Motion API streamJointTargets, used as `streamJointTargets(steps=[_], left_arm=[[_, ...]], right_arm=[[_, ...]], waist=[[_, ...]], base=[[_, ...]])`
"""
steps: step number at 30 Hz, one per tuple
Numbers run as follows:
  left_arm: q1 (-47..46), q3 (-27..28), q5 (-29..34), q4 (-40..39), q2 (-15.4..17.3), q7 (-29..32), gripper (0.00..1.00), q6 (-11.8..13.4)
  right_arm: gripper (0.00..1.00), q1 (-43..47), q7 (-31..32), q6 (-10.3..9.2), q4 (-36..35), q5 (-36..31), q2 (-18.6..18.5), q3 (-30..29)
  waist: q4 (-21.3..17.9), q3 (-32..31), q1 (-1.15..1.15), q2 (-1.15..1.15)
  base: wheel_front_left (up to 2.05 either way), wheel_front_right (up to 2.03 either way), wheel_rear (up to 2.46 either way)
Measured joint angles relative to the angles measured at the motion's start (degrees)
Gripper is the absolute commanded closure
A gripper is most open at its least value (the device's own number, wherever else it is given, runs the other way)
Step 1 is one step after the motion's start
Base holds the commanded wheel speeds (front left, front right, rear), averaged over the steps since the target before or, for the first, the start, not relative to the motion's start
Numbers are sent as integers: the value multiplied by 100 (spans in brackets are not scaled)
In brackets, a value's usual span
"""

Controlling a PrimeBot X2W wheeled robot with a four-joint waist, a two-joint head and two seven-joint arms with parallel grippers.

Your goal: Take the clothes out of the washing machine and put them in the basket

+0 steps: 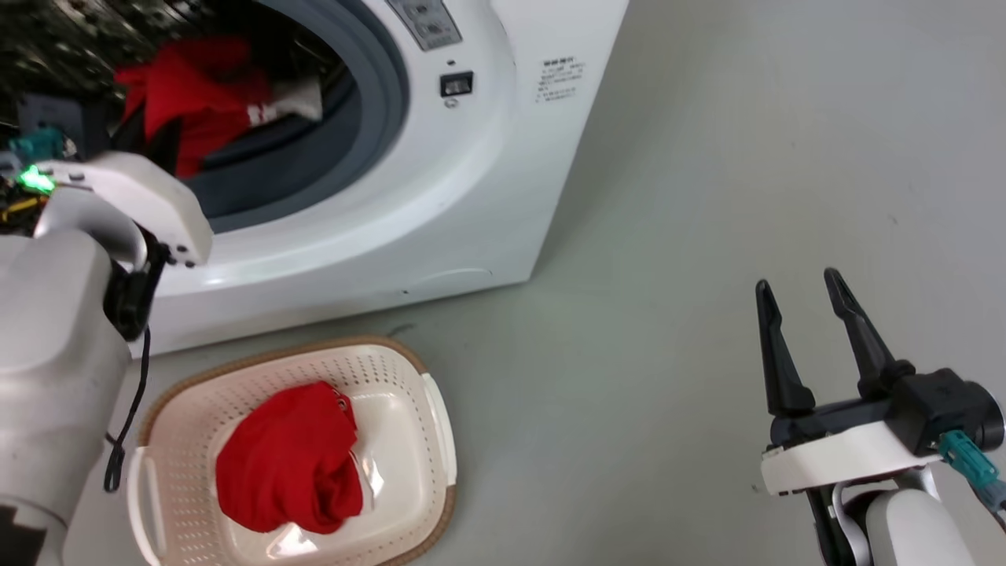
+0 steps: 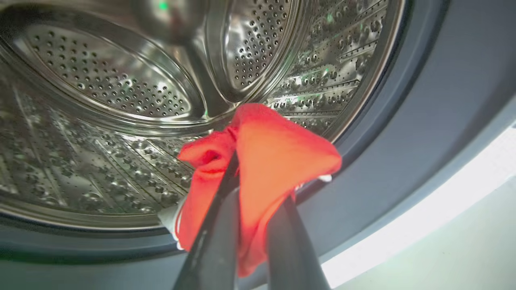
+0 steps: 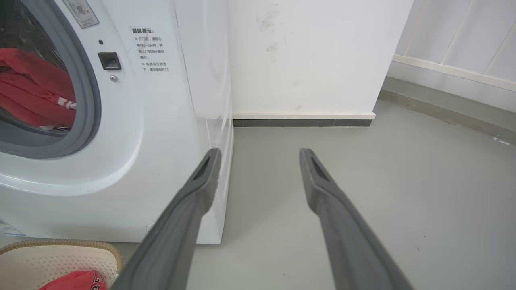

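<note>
We had our left gripper (image 2: 258,177) clamped on a red garment (image 2: 274,153) at the mouth of the washing machine (image 1: 471,196), ready for the basket (image 1: 409,369) just in front, where one red piece (image 1: 291,456) lay, while our right gripper (image 1: 798,281) hung wide open, empty.

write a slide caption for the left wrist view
Left gripper pinching a red garment before the perforated steel drum of the washing machine.

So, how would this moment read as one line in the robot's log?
left hand: shut on red garment at washing machine mouth | right hand: open, holding nothing | basket: second red garment inside
</note>
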Motion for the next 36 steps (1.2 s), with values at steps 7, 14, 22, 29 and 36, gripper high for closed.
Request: streamJointTargets(steps=[7, 14, 22, 29, 36], left_arm=[[676, 110, 59, -878, -2, -278, 100, 331], [1496, 337, 68, -2272, 69, -320, 100, 772], [2491, 454, 201, -4010, 488, -223, 100, 1411], [3183, 358, 77, -4862, 606, 126, 100, 1702], [3453, 276, -96, -4275, 568, 51, 100, 1579]], right_arm=[[0, 174, 0, 0, 58, -97, 0, -105], [0, 309, 0, 0, 120, -208, 0, -243], [0, 439, 0, 0, 158, -225, -1, -378], [0, 469, 0, 0, 158, -223, -1, -314], [0, 332, 0, 1, 77, -222, 0, -236]], waist=[[237, -430, -1, 0], [528, -801, -1, 0], [849, -1143, -1, 0], [968, -1113, -1, 0], [887, -713, 0, 0]], base=[[0, 0, 0], [0, 0, 0], [0, 0, 0], [0, 0, 0], [0, 0, 0]])
